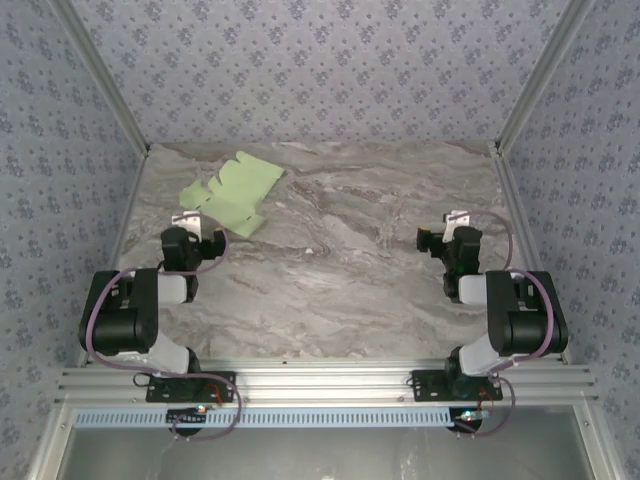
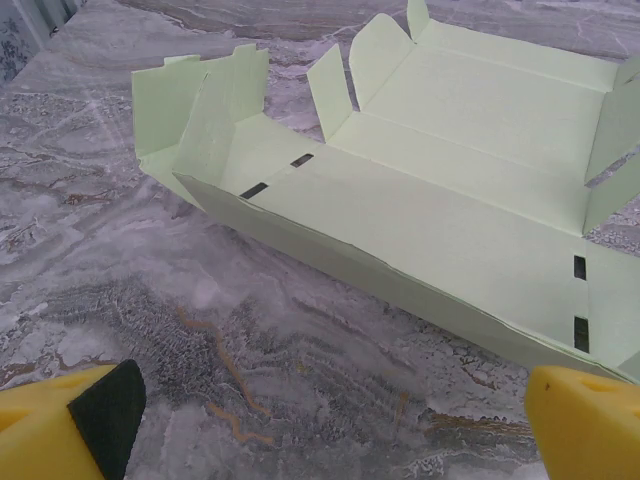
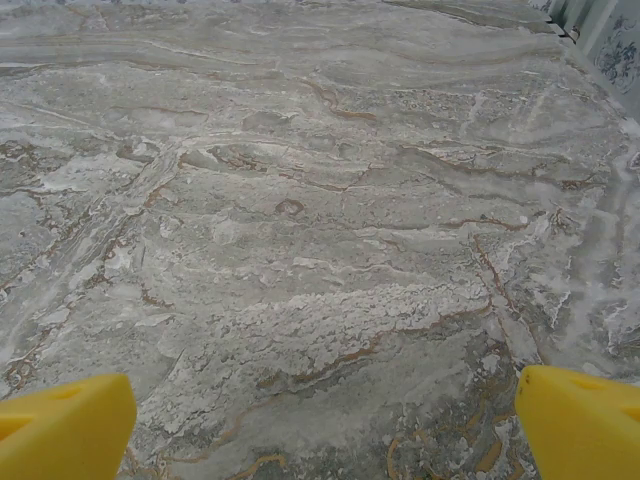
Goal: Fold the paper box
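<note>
On the table [image 1: 350, 270], far left, the paper box [image 1: 232, 193] lies unfolded just ahead of my left gripper [image 2: 330, 420]; my right gripper [image 3: 325, 420] hangs well apart, and both stand spread, holding nothing. Risk: pushed from one side, the thin card may slide or buckle, and a half-raised flap [image 2: 225, 110] may crease off its score.

Paper box [image 1: 236, 190]: pale green card, unfolded sheet, flaps partly raised, far-left on table.
</note>
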Available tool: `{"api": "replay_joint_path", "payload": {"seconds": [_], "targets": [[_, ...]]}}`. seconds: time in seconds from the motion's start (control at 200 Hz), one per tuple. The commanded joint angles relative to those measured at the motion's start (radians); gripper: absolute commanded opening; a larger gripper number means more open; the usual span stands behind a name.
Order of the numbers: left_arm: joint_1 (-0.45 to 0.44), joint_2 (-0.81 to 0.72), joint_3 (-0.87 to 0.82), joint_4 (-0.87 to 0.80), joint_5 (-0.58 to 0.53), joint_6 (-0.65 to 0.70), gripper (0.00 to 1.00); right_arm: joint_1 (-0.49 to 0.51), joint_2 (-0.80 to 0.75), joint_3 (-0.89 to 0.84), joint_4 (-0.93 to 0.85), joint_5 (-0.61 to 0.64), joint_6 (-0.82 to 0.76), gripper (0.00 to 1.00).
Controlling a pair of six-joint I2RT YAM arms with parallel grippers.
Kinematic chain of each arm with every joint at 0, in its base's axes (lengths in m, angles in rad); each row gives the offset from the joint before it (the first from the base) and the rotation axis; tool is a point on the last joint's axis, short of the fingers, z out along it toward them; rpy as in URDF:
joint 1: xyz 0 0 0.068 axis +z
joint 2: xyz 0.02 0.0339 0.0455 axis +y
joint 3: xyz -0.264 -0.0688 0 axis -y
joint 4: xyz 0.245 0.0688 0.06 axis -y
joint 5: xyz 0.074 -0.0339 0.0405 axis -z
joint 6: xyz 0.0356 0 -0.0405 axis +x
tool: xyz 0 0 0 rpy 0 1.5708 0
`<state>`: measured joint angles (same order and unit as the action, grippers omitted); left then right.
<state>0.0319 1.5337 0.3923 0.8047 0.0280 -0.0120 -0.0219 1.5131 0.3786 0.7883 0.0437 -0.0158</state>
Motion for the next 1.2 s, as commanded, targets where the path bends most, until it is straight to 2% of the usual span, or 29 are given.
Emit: {"api": "replay_joint_path", "payload": {"seconds": [0.0,0.864,0.954,1.059,1.194], "targets": [[-0.003,0.0,0.023,0.002,-0.013,-0.006,0.99,-0.01,0.006,0.02,-0.003,-0.01,-0.004,1.0],[0.003,-0.001,0.023,0.006,-0.006,-0.012,0.99,-0.027,-0.001,0.01,0.009,-0.032,0.009,1.0],[0.005,-0.056,0.023,-0.041,-0.029,-0.022,0.99,-0.034,-0.04,-0.017,0.024,0.005,0.031,1.0],[0.004,-0.137,0.026,-0.127,-0.07,-0.028,0.99,-0.05,-0.06,-0.038,0.044,-0.015,0.046,1.0],[0.003,-0.146,0.017,-0.12,-0.029,-0.018,0.99,-0.05,-0.039,-0.043,0.068,-0.033,0.037,1.0]]}}
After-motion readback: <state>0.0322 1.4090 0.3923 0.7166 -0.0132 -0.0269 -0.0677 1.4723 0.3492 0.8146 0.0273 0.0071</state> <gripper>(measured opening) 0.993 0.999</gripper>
